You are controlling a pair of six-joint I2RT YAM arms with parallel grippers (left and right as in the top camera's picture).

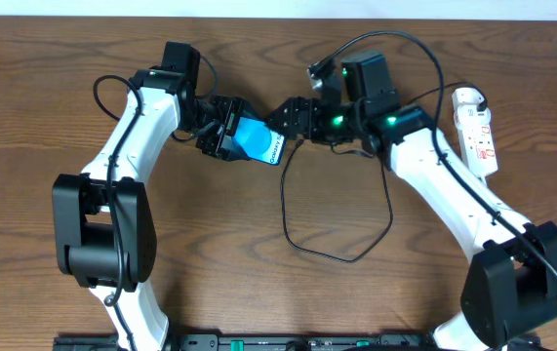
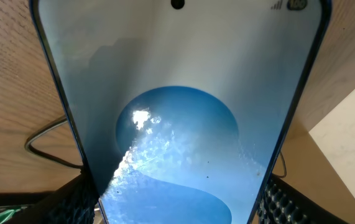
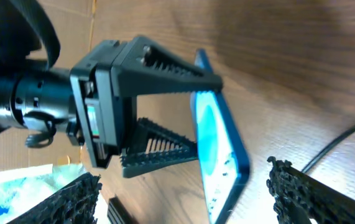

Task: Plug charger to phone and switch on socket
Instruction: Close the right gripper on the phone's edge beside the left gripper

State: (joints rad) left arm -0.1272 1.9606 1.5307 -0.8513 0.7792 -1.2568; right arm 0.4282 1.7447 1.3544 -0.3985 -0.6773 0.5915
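Observation:
My left gripper (image 1: 218, 132) is shut on the phone (image 1: 258, 143) and holds it on edge above the table, its blue screen filling the left wrist view (image 2: 177, 112) between the fingers (image 2: 178, 208). My right gripper (image 1: 293, 119) is open at the phone's right end. In the right wrist view its fingers (image 3: 182, 177) straddle that end of the phone (image 3: 217, 155) without touching it. The black charger cable (image 1: 356, 255) loops on the table and runs up to that end. I cannot tell whether its plug tip is in the phone. The white socket strip (image 1: 478, 136) lies at the far right.
The cable also shows on the wood in the left wrist view (image 2: 46, 146) and in the right wrist view (image 3: 339, 146). Both arm bases stand at the table's front edge. A black lead arcs over my right arm down towards its base.

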